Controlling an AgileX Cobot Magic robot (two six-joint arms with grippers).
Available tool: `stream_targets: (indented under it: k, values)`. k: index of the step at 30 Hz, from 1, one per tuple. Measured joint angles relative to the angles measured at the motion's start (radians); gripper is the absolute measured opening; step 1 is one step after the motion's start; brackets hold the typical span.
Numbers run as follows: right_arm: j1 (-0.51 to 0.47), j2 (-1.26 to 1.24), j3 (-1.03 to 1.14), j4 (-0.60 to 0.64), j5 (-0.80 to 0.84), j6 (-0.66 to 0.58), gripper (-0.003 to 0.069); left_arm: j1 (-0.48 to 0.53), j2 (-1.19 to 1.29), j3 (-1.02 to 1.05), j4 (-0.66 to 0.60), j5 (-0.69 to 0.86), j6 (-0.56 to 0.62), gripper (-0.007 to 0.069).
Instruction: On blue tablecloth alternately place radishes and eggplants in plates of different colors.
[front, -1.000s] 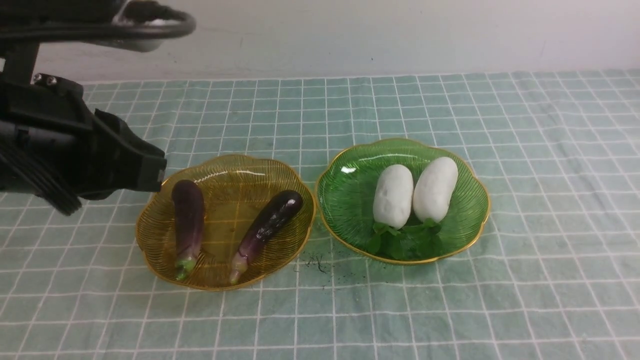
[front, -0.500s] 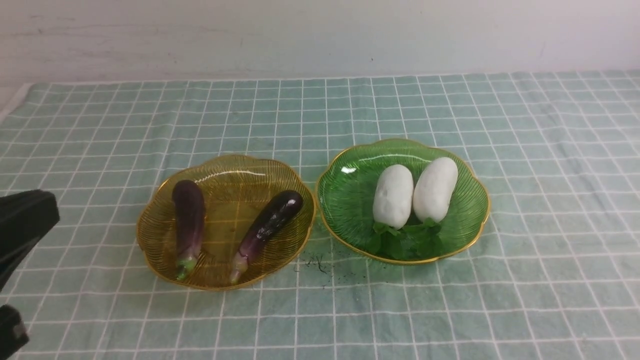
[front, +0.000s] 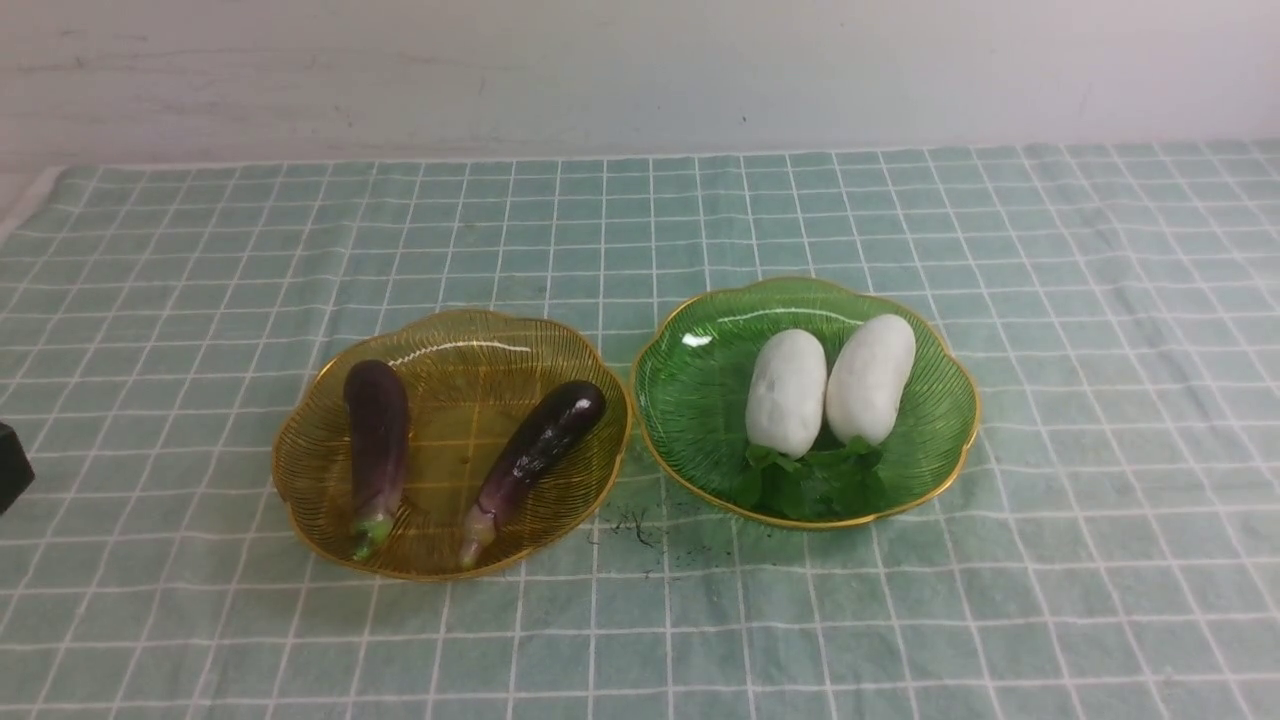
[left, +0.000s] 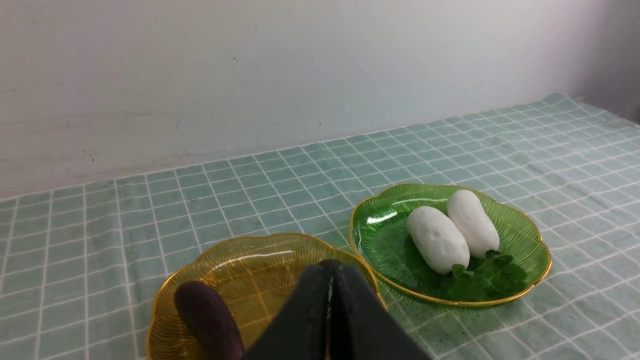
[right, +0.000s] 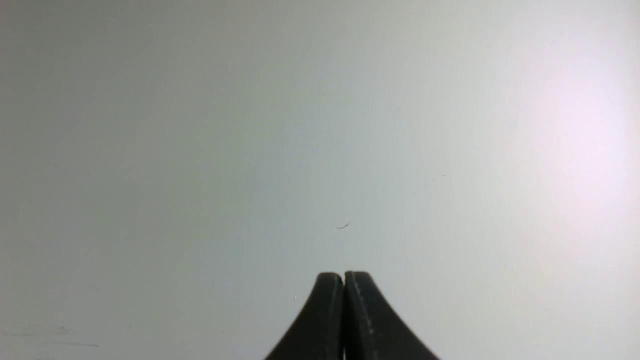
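On the blue tablecloth stand two plates side by side. The amber plate on the left holds two purple eggplants, stems toward me. In the green plate on the right lie two white radishes, leaves toward me. My left gripper is shut and empty, pulled back from the amber plate; only a black corner of that arm shows at the front view's left edge. My right gripper is shut and empty, facing a plain pale surface.
A pale wall runs along the cloth's far edge. Dark specks lie on the cloth in front of the gap between the plates. The cloth's left edge shows at the far left.
The left arm has drawn back to the left, from beside the amber plate almost out of the front view. The plates and vegetables have not moved.
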Motion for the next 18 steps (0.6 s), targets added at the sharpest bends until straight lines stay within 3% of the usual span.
stream_targets:
  k: [18]
  values:
    - [0.0,0.0,0.0,0.0,0.001,0.0,-0.0014,0.287,-0.329,0.618,0.087,-0.145,0.008,-0.0008]
